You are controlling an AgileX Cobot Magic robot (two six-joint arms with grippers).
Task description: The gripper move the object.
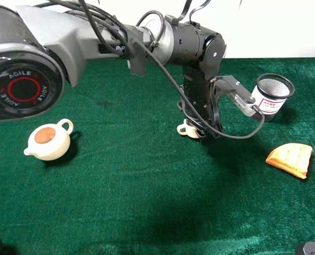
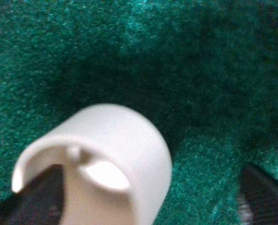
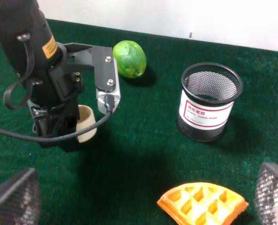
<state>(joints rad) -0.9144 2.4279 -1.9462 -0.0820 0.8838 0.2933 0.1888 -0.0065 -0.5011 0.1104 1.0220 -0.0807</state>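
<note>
The left tool (image 1: 199,133) straddles the cup (image 1: 185,129) wall, 1 finger inside and 1 outside, clear of it: spread, not gripping. The cup sits mid-tabletop (image 1: 120,186). Clamping, lifting and carrying apparently are all done.

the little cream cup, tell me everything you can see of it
The cup is small, cream and smooth, ceramic by its look, with a straight round wall, an open mouth and a little loop handle. It seems to stand upright on the green cloth, partly hidden by the left gripper. One dark finger reaches inside the rim; the other sits outside, clear of the wall.
</note>
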